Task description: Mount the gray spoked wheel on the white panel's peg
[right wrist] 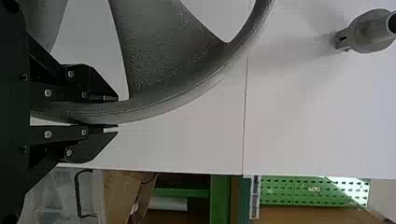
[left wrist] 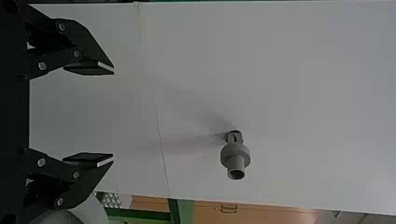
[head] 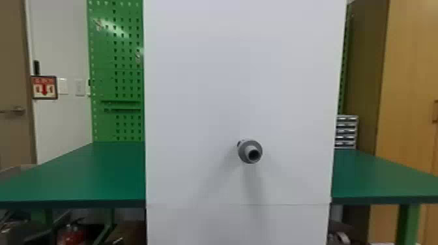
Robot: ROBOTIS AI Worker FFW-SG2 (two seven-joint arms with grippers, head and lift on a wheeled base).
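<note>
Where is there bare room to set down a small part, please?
Bare tabletop lies left of the white panel, before the green pegboard, and right of the panel, before the drawer unit. It is crowded at the right gripper, which holds the wheel.

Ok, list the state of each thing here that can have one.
White panel: upright
Peg: bare, jutting from the panel
Gray wheel: off the peg, rim gripped
Left end effector: open, empty
Right end effector: shut on the wheel's rim
Wooden cabinet: doors shut
</note>
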